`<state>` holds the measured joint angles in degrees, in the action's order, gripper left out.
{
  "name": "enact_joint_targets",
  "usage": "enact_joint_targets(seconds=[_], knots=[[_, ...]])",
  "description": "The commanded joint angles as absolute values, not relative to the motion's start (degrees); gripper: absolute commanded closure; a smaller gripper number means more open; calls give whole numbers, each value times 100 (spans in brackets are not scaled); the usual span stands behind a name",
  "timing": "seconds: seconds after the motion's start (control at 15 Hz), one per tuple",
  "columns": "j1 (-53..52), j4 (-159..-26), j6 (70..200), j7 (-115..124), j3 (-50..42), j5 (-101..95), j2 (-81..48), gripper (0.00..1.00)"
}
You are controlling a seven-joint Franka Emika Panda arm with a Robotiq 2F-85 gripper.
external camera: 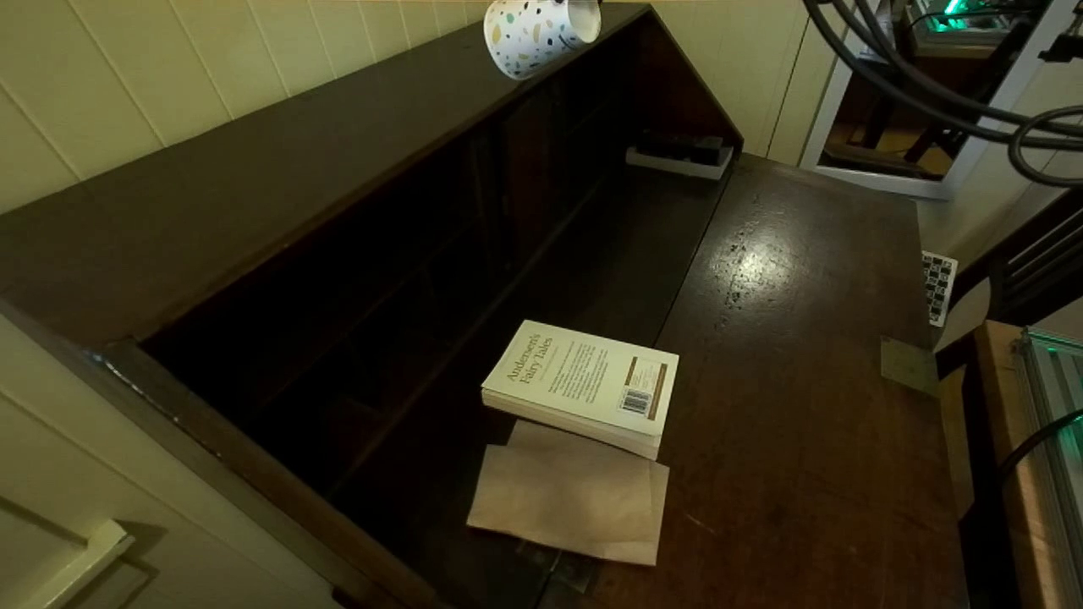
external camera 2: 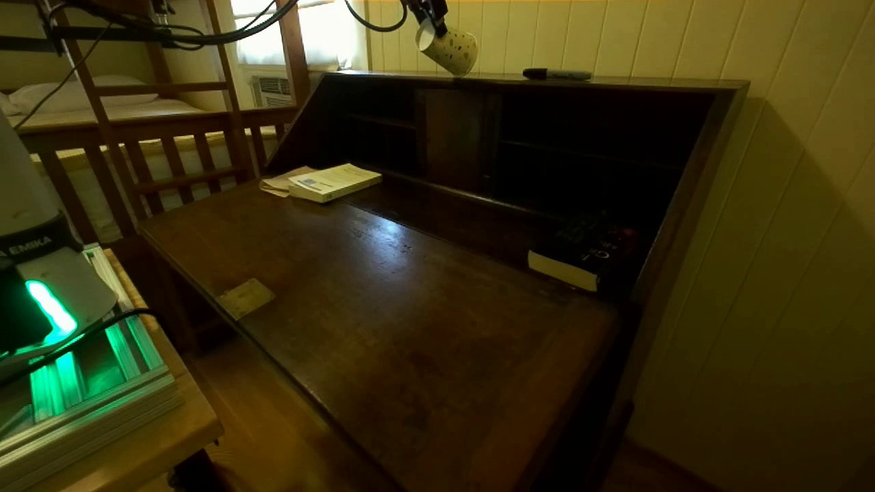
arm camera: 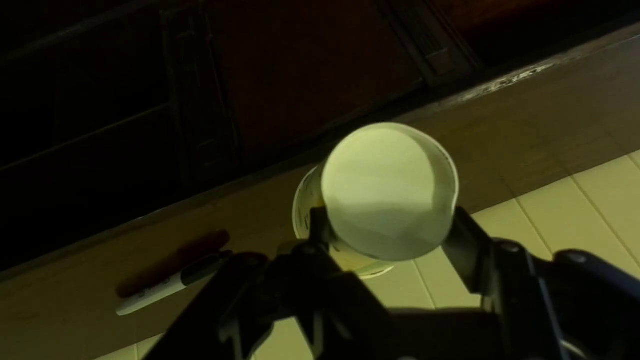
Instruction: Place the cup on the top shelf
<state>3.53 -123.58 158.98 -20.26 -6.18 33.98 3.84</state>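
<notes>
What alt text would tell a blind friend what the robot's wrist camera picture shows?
A dark gripper holds a white cup, one round end facing the viewer, in front of a brown top shelf and pale panelled wall. A marker lies on the shelf at left, and dark compartments show at upper left.

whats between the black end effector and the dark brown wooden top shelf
The white tapered speckled cup, gripped and tilted; an exterior view shows this.
</notes>
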Motion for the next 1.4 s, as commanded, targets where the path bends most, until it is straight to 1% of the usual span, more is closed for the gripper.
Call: enact_joint_targets(seconds=[0.0, 0.6, 1.33], knots=[[342, -12160, 15815, -2362, -681, 3790, 191, 66], [486, -11983, 14961, -1998, -788, 3443, 0, 66], [685, -11187, 13759, -853, -753, 2411, -427, 66]])
